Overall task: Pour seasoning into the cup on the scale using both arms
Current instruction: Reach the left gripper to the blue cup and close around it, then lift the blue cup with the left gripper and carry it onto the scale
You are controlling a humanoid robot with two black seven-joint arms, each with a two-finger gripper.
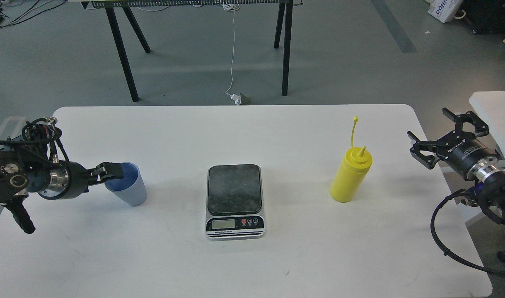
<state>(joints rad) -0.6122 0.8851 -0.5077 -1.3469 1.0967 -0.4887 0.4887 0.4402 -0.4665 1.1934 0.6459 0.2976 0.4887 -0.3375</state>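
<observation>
Two things wait apart from the scale (pixel 234 194): the cup (pixel 128 185) stands on the table (pixel 252 265) to its left, the yellow bottle (pixel 350 176) upright well to its right. My left gripper (pixel 110 171) is at the cup's rim to lift it; I cannot tell its finger spacing. My right gripper (pixel 445 132) hangs spread, well clear of the bottle.

On the white counter (pixel 277 265) the scale (pixel 234 201) sits in the middle, its dark platform bare. The blue-grey cup (pixel 128 185) stands upright to its left, and the left gripper (pixel 110 172) reaches over the cup's near rim; its jaws are too dark to tell apart. The yellow seasoning bottle (pixel 350 176) stands upright to the right. The right gripper (pixel 445 131) hangs beyond the counter's right edge, jaws spread.
</observation>
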